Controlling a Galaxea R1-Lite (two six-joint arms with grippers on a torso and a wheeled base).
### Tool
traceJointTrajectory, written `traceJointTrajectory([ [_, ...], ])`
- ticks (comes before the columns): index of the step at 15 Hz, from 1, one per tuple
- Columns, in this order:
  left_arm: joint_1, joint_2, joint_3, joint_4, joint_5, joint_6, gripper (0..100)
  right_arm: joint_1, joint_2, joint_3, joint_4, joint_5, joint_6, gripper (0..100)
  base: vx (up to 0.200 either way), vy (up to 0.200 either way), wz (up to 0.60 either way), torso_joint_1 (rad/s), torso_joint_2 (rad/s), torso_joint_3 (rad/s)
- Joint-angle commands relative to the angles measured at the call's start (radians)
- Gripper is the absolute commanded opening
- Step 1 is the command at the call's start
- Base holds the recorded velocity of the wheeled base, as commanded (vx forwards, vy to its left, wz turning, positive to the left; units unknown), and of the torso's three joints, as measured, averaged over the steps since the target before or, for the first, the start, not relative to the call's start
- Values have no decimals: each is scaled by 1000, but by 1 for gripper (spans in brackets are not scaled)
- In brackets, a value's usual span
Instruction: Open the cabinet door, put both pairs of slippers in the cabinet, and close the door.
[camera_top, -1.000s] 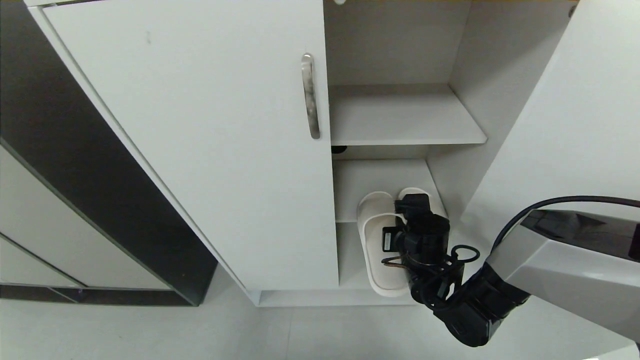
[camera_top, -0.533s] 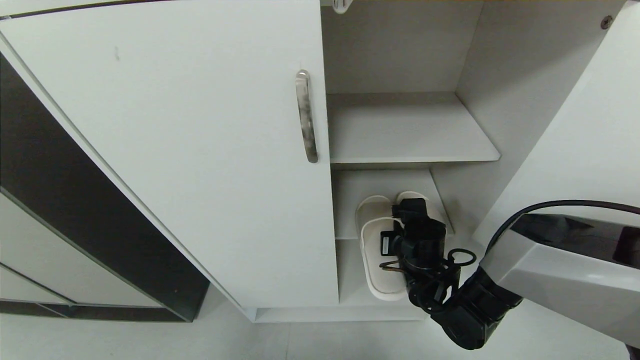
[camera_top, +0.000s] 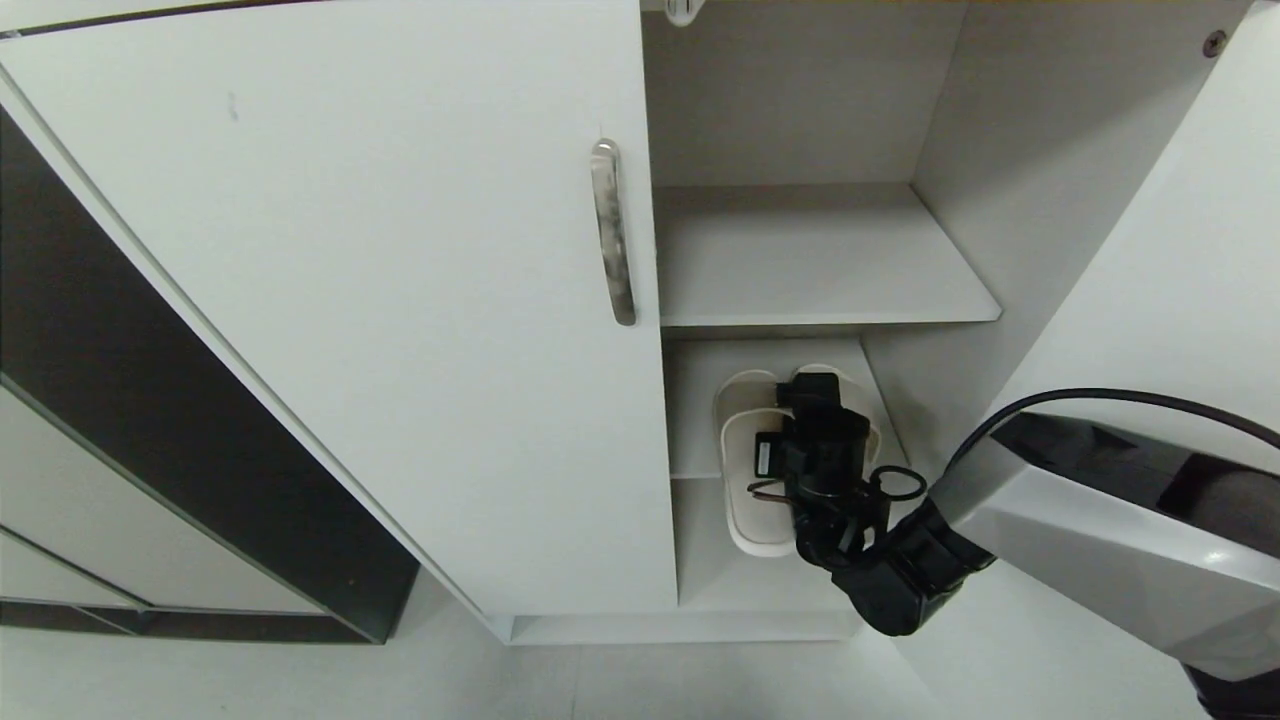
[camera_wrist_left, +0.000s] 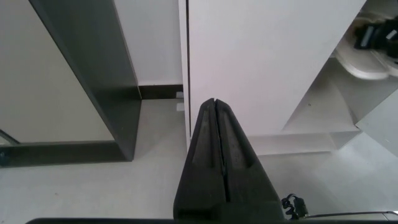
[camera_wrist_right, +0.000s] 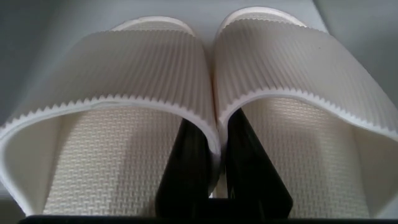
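A pair of white slippers (camera_top: 742, 470) lies side by side in the open right half of the white cabinet (camera_top: 940, 150). Their toes are over the lower shelf (camera_top: 700, 400) and their heels stick out past its front edge. My right gripper (camera_top: 808, 395) is over them, shut on the two inner edges pressed together. The right wrist view shows the ribbed straps of the slippers (camera_wrist_right: 124, 93) close up, with the right gripper (camera_wrist_right: 216, 168) pinching their touching rims. My left gripper (camera_wrist_left: 214, 112) hangs shut and empty above the floor in front of the closed left door.
The left door (camera_top: 400, 300), with its metal handle (camera_top: 612, 230), is closed. The right door (camera_top: 1180, 250) stands open on the right, close to my right arm. An upper shelf (camera_top: 810, 260) is bare. A dark panel (camera_top: 150, 400) flanks the cabinet on the left.
The head view shifted a second ago. Since then my right gripper has carried the slippers farther into the cabinet, toes now over the lower shelf.
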Motion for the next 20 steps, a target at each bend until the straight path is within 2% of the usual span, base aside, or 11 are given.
traceJointTrajectory([
  [1, 0, 2, 0, -1, 0, 0, 0, -24, 52, -149, 79, 11, 0, 0, 0, 0, 0, 0, 0, 0],
  [6, 0, 2, 0, -1, 0, 0, 0, -49, 83, -372, 254, 14, 0, 0, 0, 0, 0, 0, 0, 0],
  [9, 0, 2, 0, -1, 0, 0, 0, -61, 110, -456, 298, 15, -2, 0, 0, 0, 0, 0, 0, 0],
  [13, 0, 2, 0, 0, 0, 1, 0, -70, 124, -470, 308, 75, -16, 0, 0, 0, 0, 0, 0, 0],
  [20, 0, 2, 0, -1, 0, 1, 0, -76, 155, -502, 323, 77, -16, 0, 0, 0, 0, 0, 0, 0],
])
